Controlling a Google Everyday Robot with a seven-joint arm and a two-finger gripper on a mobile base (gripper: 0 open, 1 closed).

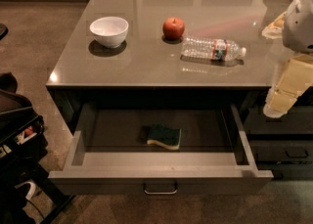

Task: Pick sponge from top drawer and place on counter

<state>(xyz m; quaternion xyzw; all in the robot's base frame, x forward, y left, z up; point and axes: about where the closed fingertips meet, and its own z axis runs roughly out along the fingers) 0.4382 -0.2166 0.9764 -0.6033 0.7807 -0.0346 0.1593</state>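
The top drawer (161, 173) is pulled wide open below the counter (161, 66). The sponge (164, 136) lies flat on the drawer floor near its middle, dark green face up with a yellow foam edge showing. My gripper (279, 101) hangs at the right edge of the view, cream-coloured, pointing down-left. It is beside the counter's front right corner, above and to the right of the drawer, and well apart from the sponge. It holds nothing that I can see.
On the counter stand a white bowl (109, 30), a red apple (173, 28) and a clear plastic bottle (212, 49) lying on its side. Darker lower drawers (286, 149) are at right. Dark gear (17, 135) stands on the floor at left.
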